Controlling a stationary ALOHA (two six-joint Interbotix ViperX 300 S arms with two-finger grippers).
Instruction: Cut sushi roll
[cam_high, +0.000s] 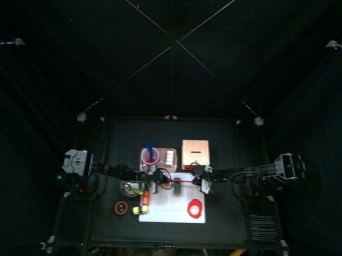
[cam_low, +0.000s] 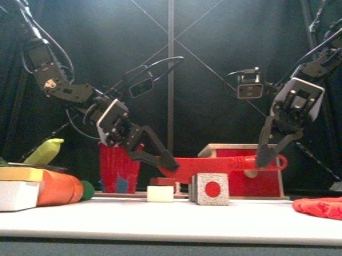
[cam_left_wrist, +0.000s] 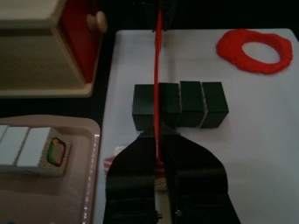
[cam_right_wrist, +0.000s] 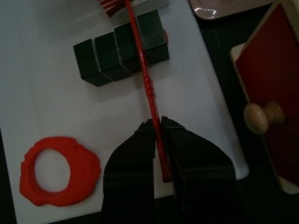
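The sushi roll (cam_left_wrist: 179, 103) is a dark green block on the white cutting board (cam_left_wrist: 251, 131), scored into four sections. A thin red knife (cam_left_wrist: 160, 61) crosses it along the line between two sections. My left gripper (cam_left_wrist: 162, 140) is shut on one end of the knife. My right gripper (cam_right_wrist: 158, 127) is shut on the other end, with the knife (cam_right_wrist: 145, 74) running from it over the roll (cam_right_wrist: 114, 52). From the front, the roll (cam_low: 210, 188) shows a red-centred end face, between the left gripper (cam_low: 167, 165) and the right gripper (cam_low: 267, 160).
A red ring (cam_left_wrist: 257, 48) lies on the board in front of the roll, to the right. A wooden box (cam_left_wrist: 47, 48) with a red panel and a knob stands off the board's edge. A pale tray (cam_left_wrist: 70, 175) holds cut pieces. A red cup (cam_low: 118, 165) stands behind.
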